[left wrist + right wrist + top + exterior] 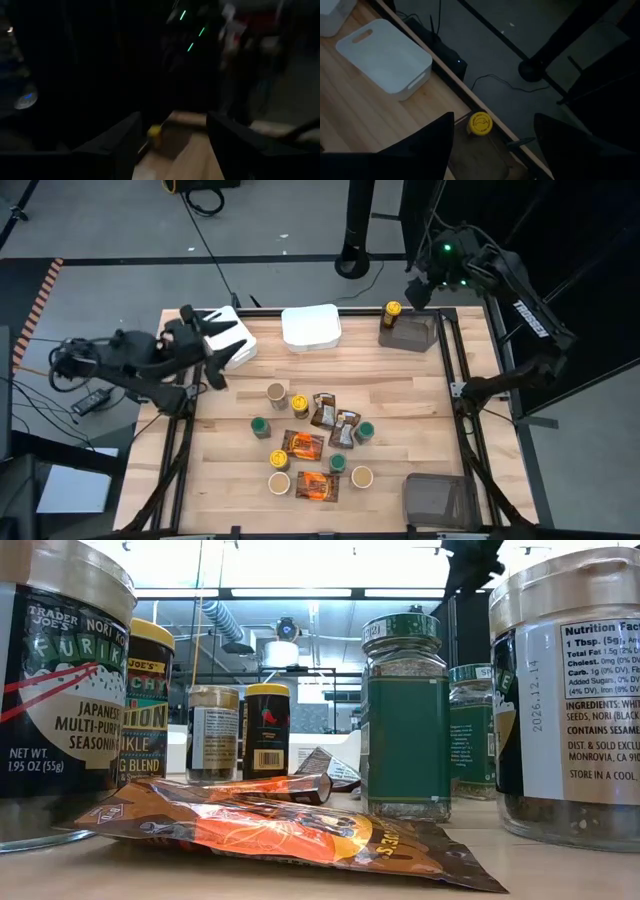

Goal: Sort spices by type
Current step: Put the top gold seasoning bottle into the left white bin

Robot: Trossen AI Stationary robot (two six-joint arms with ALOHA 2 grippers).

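While left pincer (pixel 213 350) moves, right pincer (pixel 420 288) hovers open above yellow-lidded jar (pixel 392 311).

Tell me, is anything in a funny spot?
Yes. One yellow-lidded jar stands in the grey bin at the table's far right corner, right at the edge, away from the other jars and packets grouped mid-table.

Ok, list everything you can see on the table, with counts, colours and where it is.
Jars: nine; three yellow, three green, three tan lids; eight mid-table, one yellow in the far-right bin.
Foil packets: four, orange-and-brown, among the jars.
Tubs: two, white, far edge.
Bins: two, grey-brown, right-hand corners.
Left gripper: dark, open, over the left tub.
Right gripper: dark, open, above the far-right bin.
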